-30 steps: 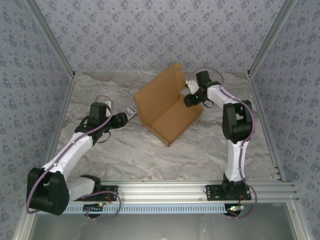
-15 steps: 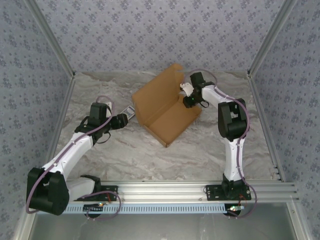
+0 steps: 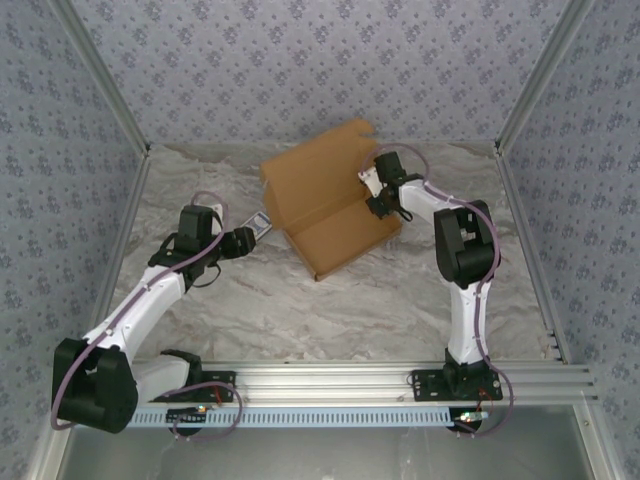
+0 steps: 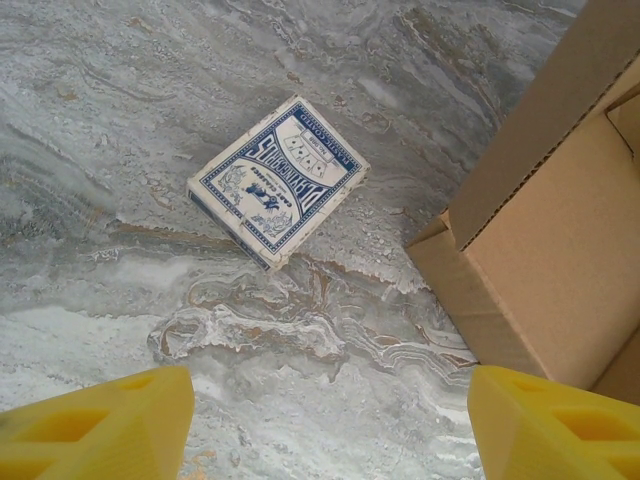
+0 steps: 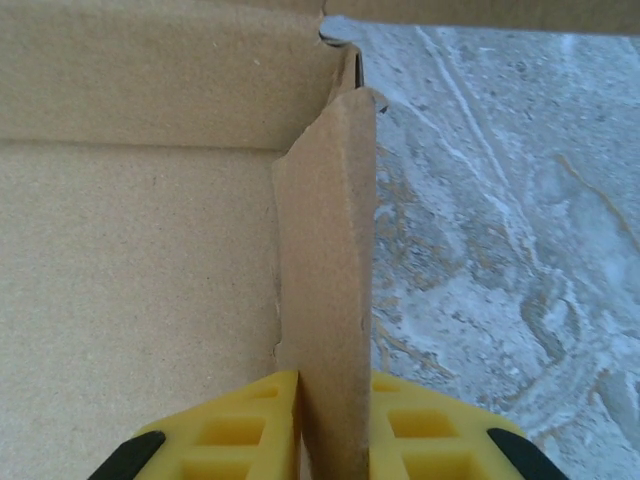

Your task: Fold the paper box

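The paper box (image 3: 322,200) is a tan cardboard sheet, partly folded, lying at the back middle of the table with its lid panel raised. My right gripper (image 3: 372,186) is shut on the box's upright right side wall (image 5: 335,290), its yellow fingers (image 5: 240,425) pressing the cardboard from both sides. The left gripper (image 4: 330,425) hangs open over bare marble left of the box (image 4: 560,250), nothing between its yellow fingertips (image 4: 110,425). In the top view that left gripper (image 3: 252,233) sits just short of the box's left corner.
A small blue-and-white card pack (image 4: 277,180) lies flat on the marble ahead of the left gripper, seen as the card pack (image 3: 260,223) beside the box. Patterned walls enclose the table (image 3: 250,300). An aluminium rail (image 3: 350,378) runs along the near edge.
My right gripper closed on the box's side wall and pushed it left and back; the box slid and turned, its lid rising. The left arm stayed still.
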Tool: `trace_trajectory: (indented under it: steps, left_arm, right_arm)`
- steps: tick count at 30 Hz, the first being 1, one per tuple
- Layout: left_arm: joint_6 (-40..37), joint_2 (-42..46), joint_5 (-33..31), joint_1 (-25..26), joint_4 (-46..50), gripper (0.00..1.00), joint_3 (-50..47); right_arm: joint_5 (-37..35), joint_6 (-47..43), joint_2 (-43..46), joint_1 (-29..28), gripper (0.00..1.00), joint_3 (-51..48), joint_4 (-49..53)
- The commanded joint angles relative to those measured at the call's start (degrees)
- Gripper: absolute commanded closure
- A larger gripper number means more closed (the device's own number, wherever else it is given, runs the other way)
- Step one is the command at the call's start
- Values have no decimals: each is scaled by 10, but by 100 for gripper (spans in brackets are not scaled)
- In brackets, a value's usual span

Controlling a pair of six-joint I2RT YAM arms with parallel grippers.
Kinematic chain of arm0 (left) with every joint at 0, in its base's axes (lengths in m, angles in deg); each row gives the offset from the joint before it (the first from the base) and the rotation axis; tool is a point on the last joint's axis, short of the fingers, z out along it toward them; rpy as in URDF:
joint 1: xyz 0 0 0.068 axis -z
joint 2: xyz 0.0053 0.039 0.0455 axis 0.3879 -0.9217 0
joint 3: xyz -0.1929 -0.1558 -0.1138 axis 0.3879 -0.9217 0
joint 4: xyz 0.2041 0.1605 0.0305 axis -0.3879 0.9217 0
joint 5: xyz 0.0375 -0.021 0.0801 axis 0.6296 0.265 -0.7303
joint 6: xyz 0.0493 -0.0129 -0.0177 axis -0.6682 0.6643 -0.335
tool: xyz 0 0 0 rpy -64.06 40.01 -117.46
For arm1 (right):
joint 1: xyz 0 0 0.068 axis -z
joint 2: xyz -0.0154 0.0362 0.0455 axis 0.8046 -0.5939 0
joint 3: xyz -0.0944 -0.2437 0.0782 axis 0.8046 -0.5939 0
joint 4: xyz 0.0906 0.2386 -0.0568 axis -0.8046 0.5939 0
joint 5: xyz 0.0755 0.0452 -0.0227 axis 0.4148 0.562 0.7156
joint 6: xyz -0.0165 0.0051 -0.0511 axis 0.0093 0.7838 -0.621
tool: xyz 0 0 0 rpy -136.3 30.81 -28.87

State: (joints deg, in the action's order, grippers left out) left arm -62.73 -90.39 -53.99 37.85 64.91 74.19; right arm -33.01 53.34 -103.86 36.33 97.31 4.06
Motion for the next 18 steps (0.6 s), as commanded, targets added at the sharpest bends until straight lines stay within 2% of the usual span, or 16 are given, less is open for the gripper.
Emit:
trace_trajectory:
  steps: [1,9,18]
  left_arm:
    - [-7,13,9,4,0,27,1]
    - [-3,10,11,5,-8,27,-4]
    - [-3,7,8,7,-11,27,-6]
  right_arm:
    - [-86,6,2,-6,80,-18,17]
    - [-169,10,0,-19,78,-31,19]
    - [-200,20,-1,-21,76,-35,20]
